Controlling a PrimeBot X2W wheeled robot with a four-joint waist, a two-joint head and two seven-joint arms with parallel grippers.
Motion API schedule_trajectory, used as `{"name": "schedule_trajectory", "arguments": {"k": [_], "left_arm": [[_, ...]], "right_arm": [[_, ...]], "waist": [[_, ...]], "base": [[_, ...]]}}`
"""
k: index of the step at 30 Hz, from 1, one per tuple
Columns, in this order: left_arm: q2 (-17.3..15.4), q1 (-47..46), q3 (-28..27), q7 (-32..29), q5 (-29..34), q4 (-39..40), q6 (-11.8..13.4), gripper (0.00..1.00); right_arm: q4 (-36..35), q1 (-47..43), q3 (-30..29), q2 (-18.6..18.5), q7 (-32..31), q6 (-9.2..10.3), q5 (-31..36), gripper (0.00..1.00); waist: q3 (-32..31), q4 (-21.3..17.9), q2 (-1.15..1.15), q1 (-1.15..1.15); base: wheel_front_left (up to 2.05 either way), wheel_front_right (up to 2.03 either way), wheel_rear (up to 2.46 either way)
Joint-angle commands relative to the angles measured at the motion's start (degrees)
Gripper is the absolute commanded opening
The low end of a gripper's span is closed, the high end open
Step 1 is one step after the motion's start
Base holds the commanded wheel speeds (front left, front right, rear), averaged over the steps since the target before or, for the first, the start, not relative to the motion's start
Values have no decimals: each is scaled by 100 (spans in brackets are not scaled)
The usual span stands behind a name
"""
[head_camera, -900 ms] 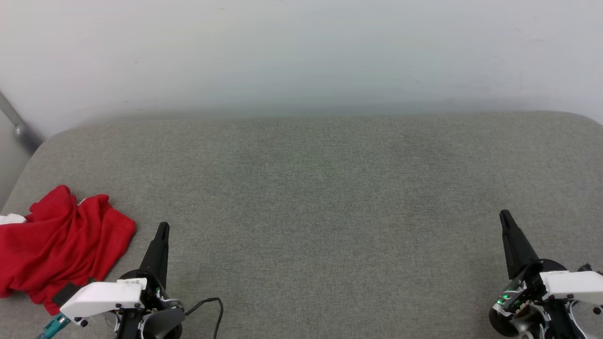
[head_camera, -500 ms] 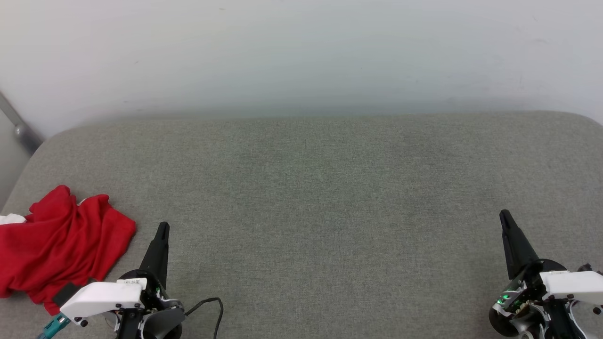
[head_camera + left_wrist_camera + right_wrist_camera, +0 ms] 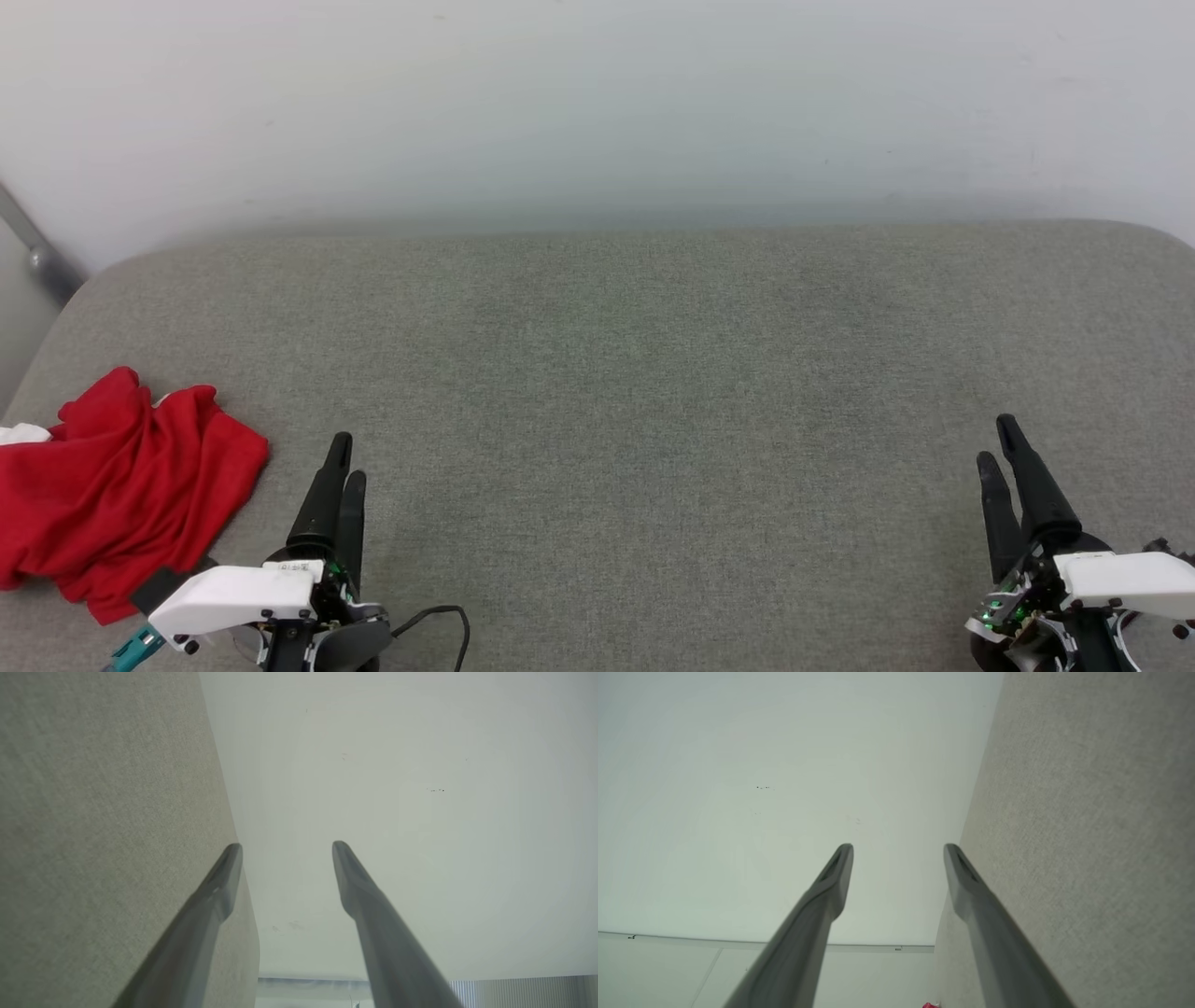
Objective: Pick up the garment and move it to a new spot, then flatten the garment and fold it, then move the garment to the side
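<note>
Upholstery [image 3: 635, 392], grey and woven, meets pale wall [image 3: 597, 103]; garment [image 3: 121, 485] crumpled at left.

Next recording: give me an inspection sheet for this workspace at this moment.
Surface: grey fabric surface, flat.
Job's things: garment, red, crumpled at the robot's near left, ungrasped.
Clutter: nothing seen.
Claws: left claw open, beside the garment, not touching; right claw open at near right, holding nothing.
Cables: black cable loops by the left claw's base.
Surroundings: pale wall behind; grey metal bar at far left.
</note>
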State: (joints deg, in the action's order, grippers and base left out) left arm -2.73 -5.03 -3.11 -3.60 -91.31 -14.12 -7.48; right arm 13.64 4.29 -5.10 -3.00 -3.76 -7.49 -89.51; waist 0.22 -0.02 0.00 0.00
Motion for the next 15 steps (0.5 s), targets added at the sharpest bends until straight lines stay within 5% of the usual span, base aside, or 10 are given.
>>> {"name": "schedule_trajectory", "arguments": {"k": [1,15], "left_arm": [[-11,-180,54,45,46,139,-4,100],[-15,-186,147,401,1656,479,-4,100]], "right_arm": [[-129,56,26,-51,48,-1,84,100],[-304,24,134,-156,416,-1,1712,100]], "waist": [[0,1,0,0],[-10,19,0,0]], "base": [[0,0,0],[0,0,0]]}}
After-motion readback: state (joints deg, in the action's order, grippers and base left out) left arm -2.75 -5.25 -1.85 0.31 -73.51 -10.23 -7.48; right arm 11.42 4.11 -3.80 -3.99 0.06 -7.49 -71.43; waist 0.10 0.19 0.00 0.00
